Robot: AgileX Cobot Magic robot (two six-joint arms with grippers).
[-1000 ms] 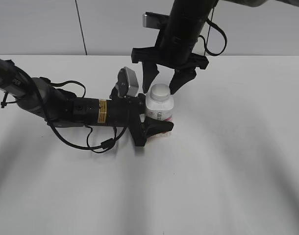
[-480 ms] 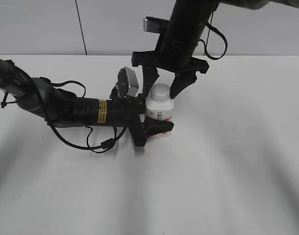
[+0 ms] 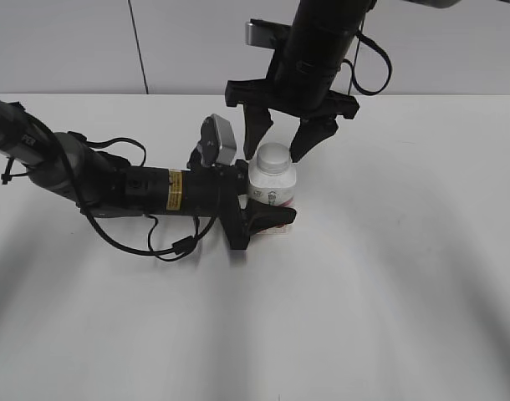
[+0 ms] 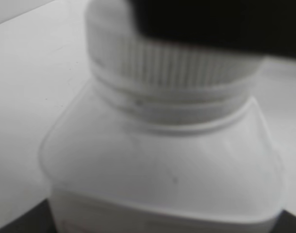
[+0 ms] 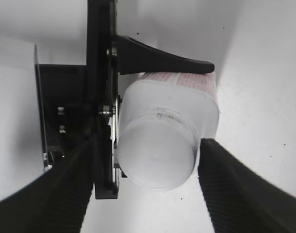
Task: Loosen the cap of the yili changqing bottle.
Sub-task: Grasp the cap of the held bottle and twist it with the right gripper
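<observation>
White and bare, the worktop (image 3: pixel 389 276) fills most of the exterior view, with a pale wall behind it. Across its left half lies the left arm (image 3: pixel 113 185), black, cabled, stretched nearly flat toward the middle. From the top edge the right arm (image 3: pixel 322 42) comes down almost straight.

The left gripper (image 3: pixel 267 205) is clamped on the bottle (image 3: pixel 272 185), which stands upright on the worktop just right of that arm's end; one black finger (image 3: pixel 267 219) runs along the side of the bottle nearest the camera, at label height, and in the right wrist view the far finger (image 5: pixel 162 60) presses against the pink-red label. The far finger is hidden behind the bottle in the exterior view.

The right gripper (image 3: pixel 280 138) hangs above the bottle with its fingers (image 3: pixel 255 129) spread apart, one on each side of the cap (image 3: pixel 272 156), tips at about cap level and not touching it. In the right wrist view the ribbed pads (image 5: pixel 240 194) flank the cap (image 5: pixel 155 155) with gaps visible.

The left wrist view, blurred, shows the bottle's shoulders (image 4: pixel 162 160) and the ribbed cap (image 4: pixel 172 70).
</observation>
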